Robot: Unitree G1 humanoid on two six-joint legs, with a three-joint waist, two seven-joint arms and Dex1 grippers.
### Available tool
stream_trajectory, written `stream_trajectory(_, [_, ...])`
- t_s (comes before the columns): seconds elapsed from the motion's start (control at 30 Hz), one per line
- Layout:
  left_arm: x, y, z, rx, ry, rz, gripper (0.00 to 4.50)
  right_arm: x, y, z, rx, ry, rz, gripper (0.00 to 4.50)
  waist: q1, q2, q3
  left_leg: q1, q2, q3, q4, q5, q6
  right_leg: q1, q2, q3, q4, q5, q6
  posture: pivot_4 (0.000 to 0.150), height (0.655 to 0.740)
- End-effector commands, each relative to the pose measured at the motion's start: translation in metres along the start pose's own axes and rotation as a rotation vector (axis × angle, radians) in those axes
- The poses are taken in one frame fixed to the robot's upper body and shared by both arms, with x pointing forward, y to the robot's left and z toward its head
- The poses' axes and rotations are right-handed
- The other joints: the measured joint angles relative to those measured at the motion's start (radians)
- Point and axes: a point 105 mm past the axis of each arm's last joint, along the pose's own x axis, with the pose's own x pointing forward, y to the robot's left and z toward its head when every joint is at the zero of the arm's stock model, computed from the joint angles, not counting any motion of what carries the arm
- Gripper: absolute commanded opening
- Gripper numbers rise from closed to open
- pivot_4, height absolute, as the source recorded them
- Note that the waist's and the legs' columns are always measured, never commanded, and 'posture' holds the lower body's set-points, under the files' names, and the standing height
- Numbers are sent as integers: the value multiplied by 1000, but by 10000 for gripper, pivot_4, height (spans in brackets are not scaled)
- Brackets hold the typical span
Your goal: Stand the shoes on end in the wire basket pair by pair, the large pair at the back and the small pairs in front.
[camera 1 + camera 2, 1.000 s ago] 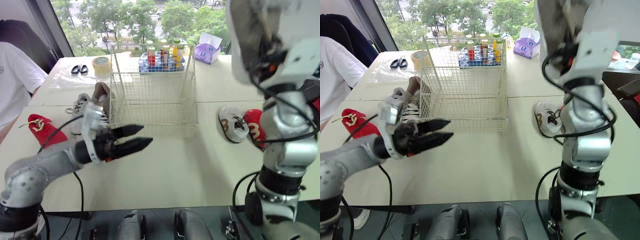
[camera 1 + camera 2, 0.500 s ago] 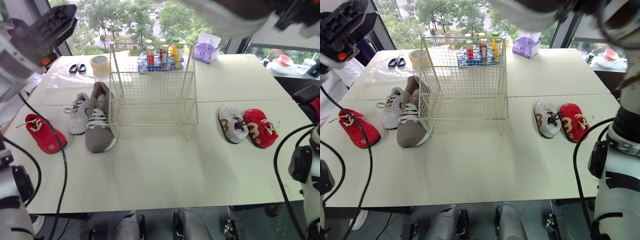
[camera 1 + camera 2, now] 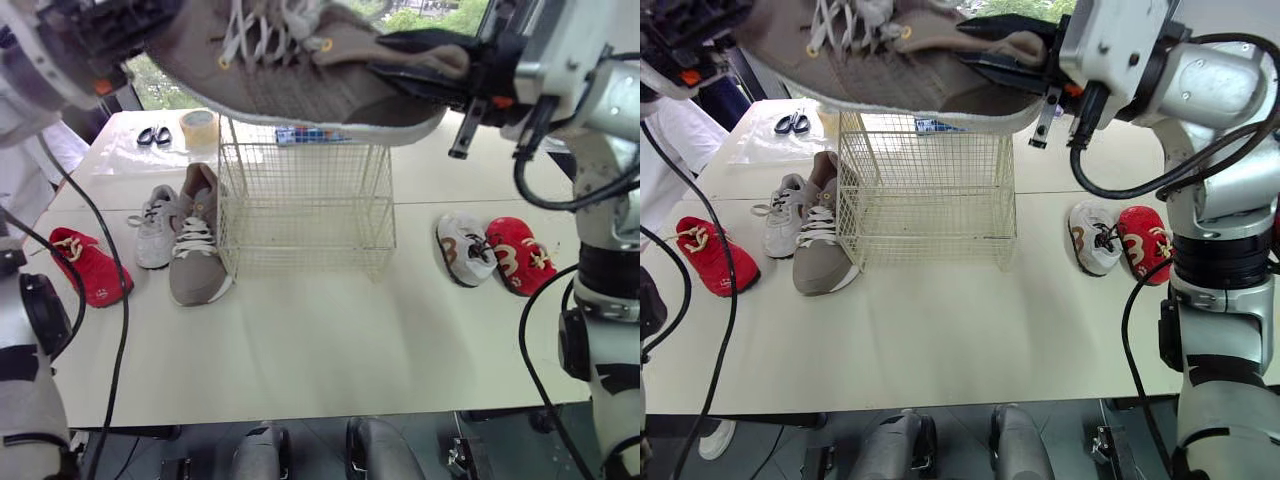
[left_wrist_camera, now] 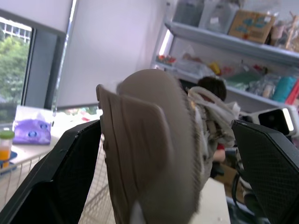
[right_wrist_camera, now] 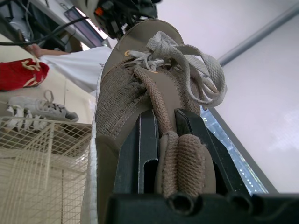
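Large taupe shoe (image 3: 300, 80) is in the air, stretched across the top of the frame, sole down and laces up. Toe is at upper left, heel at upper right. In the head view it overlaps the top rim of the wire basket (image 3: 305, 200).

My right fingers (image 5: 150, 135) are pinching the heel collar, one inside the shoe and one outside. My left fingers (image 4: 60, 177) are spread wide around the toe. One is right beside the sole edge, the other stands apart on the lace side. Can't tell if either actually touches.

The basket stands mid-frame on the counter (image 3: 320, 340). The other taupe shoe (image 3: 197, 245) lies flat against the basket's left wall, with a small grey-white sneaker (image 3: 155, 225) just beside it on the left. A small red shoe (image 3: 85, 265) is further left, apart from those two. At the right of the frame a small grey shoe (image 3: 465, 248) and a second red shoe (image 3: 520, 255) lie side by side, touching, well apart from the basket.

Scissors (image 3: 153, 136) and a tape roll (image 3: 202, 128) are at upper left, behind the shoes.
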Motion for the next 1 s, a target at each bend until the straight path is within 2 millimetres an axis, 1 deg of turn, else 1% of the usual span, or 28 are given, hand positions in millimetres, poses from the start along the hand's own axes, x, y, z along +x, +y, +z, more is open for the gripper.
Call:
stream_trajectory(0.03, [1,-6,8,37,13,-36,36272,-2,-5,21,-92,-52,-25,1291,0,0,0,0,0,0,0,0,0,0,0,0,0,0,0,1500,7400])
stream_trajectory(0.07, [1,-5,8,32,13,-37,31832,-2,-5,21,-95,-52,-26,1291,0,0,0,0,0,0,0,0,0,0,0,0,0,0,0,1500,7400])
stream_trajectory(0.1, [1,-5,7,25,12,-42,26195,-3,-4,21,-98,-52,-25,1291,0,0,0,0,0,0,0,0,0,0,0,0,0,0,0,1500,7400])
stream_trajectory(0.2, [3,-4,4,17,6,-59,12437,-2,1,19,-106,-50,-19,1291,0,0,0,0,0,0,0,0,0,0,0,0,0,0,0,1500,7400])
stream_trajectory(0.27, [6,-2,2,15,-1,-52,5717,-1,3,18,-104,-47,-12,1291,2,0,0,0,0,0,1,0,0,0,0,0,0,0,0,1500,7400])
stream_trajectory(0.33, [6,-1,2,5,-21,-51,5397,-1,3,16,-96,-40,-16,1291,2,0,0,0,0,0,1,0,0,0,0,0,0,0,0,1500,7400])
stream_trajectory(0.4, [3,0,4,-6,-67,-42,5400,-6,-5,14,-25,-38,-70,11518,1,0,0,0,0,0,1,0,0,0,0,0,0,0,0,1500,7400])
stream_trajectory(0.43, [2,0,6,-12,-92,-35,5400,-10,-10,13,18,-40,-107,14972,1,0,0,0,0,0,1,0,0,0,-1,0,0,0,0,1500,7400])
stream_trajectory(0.47, [-1,0,8,-16,-127,-24,5400,-17,-17,10,79,-37,-156,19820,1,0,0,0,0,0,1,0,0,0,-1,0,1,0,0,1500,7400])
stream_trajectory(0.5, [-4,0,10,-20,-156,-13,5400,-23,-23,8,127,-36,-199,25853,1,0,0,0,1,0,1,0,0,0,-1,0,1,0,0,1500,7400])
stream_trajectory(0.57, [-12,-1,15,-30,-229,14,5400,-42,-35,-2,222,-14,-319,35582,1,-1,0,0,1,-1,1,0,0,0,-1,0,1,0,0,1500,7400])
stream_trajectory(0.63, [-22,-3,16,-43,-306,39,5400,-65,-50,-11,329,-38,-503,44513,1,-1,0,0,2,-2,1,0,0,0,-2,0,1,0,0,1500,7400])
stream_trajectory(0.7, [-27,-6,25,-86,-465,42,5400,-90,-61,-23,493,-132,-726,44513,2,-1,0,1,2,-3,1,0,0,1,-4,0,1,1,0,1500,7400])
stream_trajectory(0.73, [-25,-8,28,-103,-546,35,5400,-98,-61,-34,627,-209,-828,44513,3,-1,0,1,2,-3,1,0,0,1,-5,0,2,1,1,1500,7400])
stream_trajectory(0.77, [-24,-10,29,-118,-600,32,5400,-102,-60,-42,722,-256,-889,44513,4,-2,-1,1,2,-3,2,0,-1,1,-5,0,2,2,2,1500,7400])
stream_trajectory(0.8, [-16,-14,27,-121,-641,16,5400,-91,-48,-49,868,-329,-867,44513,5,-2,-1,1,2,-5,2,1,-1,3,-5,-1,2,2,2,1500,7400])
stream_trajectory(0.83, [-8,-16,24,-135,-677,8,5400,-73,-34,-52,998,-393,-820,44513,4,-2,-1,1,1,-5,2,1,-1,4,-6,-1,2,2,2,1500,7400])
stream_trajectory(0.87, [-3,-18,21,-147,-701,4,5400,-61,-24,-52,1079,-431,-779,44513,3,-2,-1,3,1,-6,2,1,-1,6,-6,-1,1,3,2,1500,7400])
stream_trajectory(0.9, [6,-21,16,-169,-717,-14,5400,-43,-14,-50,1141,-459,-734,44513,2,-2,-1,4,1,-6,2,1,-1,7,-6,-1,1,3,2,1500,7400])
stream_trajectory(0.93, [10,-22,13,-185,-726,-23,5400,-34,-9,-49,1169,-469,-713,44513,1,-1,-1,4,1,-5,2,1,-1,7,-6,-1,1,3,2,1500,7400])
stream_trajectory(1.0, [18,-22,5,-215,-719,-25,5400,-17,-6,-44,1207,-506,-701,44513,0,-1,0,3,1,-5,1,1,-1,5,-5,0,2,3,2,1500,7400])
